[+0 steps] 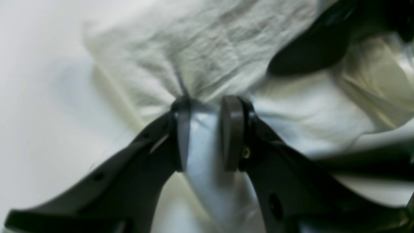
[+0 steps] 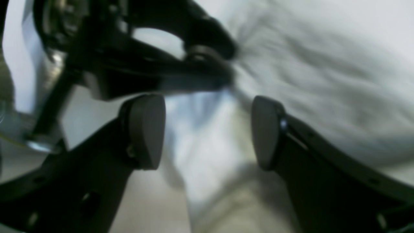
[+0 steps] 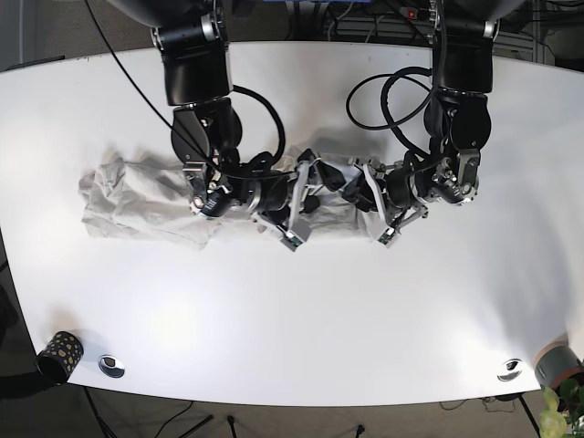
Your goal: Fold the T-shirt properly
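The white T-shirt (image 3: 146, 196) lies crumpled in a long band across the middle of the white table (image 3: 292, 319). Both grippers meet at its right part. My left gripper (image 1: 205, 129) is shut on a bunched fold of the T-shirt (image 1: 210, 42), with cloth filling the gap between the pads; in the base view it (image 3: 351, 187) sits right of centre. My right gripper (image 2: 207, 132) is open, its pads wide apart just over the T-shirt (image 2: 323, 81), right next to the left gripper's fingers (image 2: 207, 55). In the base view the right gripper (image 3: 306, 196) is at centre.
A dark patterned cup (image 3: 60, 351) stands at the front left corner beside a small metal disc (image 3: 111, 365). Another disc (image 3: 509, 369) and a grey pot (image 3: 558, 365) are at the front right. Black cables (image 3: 383, 100) loop over the back of the table.
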